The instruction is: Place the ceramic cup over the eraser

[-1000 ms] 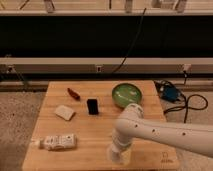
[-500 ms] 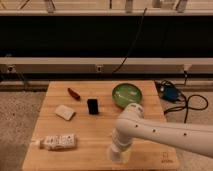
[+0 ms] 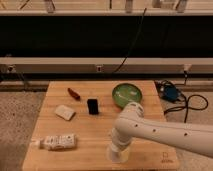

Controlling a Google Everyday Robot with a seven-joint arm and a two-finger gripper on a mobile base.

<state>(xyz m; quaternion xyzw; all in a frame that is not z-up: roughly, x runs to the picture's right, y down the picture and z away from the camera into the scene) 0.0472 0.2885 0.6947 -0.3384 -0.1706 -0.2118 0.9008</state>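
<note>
The eraser (image 3: 92, 106) is a small black block standing near the middle of the wooden table (image 3: 90, 132). My gripper (image 3: 118, 151) is at the end of the white arm, low over the table's front edge, to the right of and nearer than the eraser. A white rounded shape right at the gripper's tip may be the ceramic cup (image 3: 117, 155); I cannot tell it apart from the gripper's own white parts. The gripper is well apart from the eraser.
A green bowl (image 3: 127, 94) sits at the back right of the table. A flat white block (image 3: 65, 112) and a thin red stick (image 3: 74, 93) lie to the left of the eraser. A white labelled tube (image 3: 58, 142) lies at the front left. Cables and a blue device (image 3: 170, 93) lie on the floor to the right.
</note>
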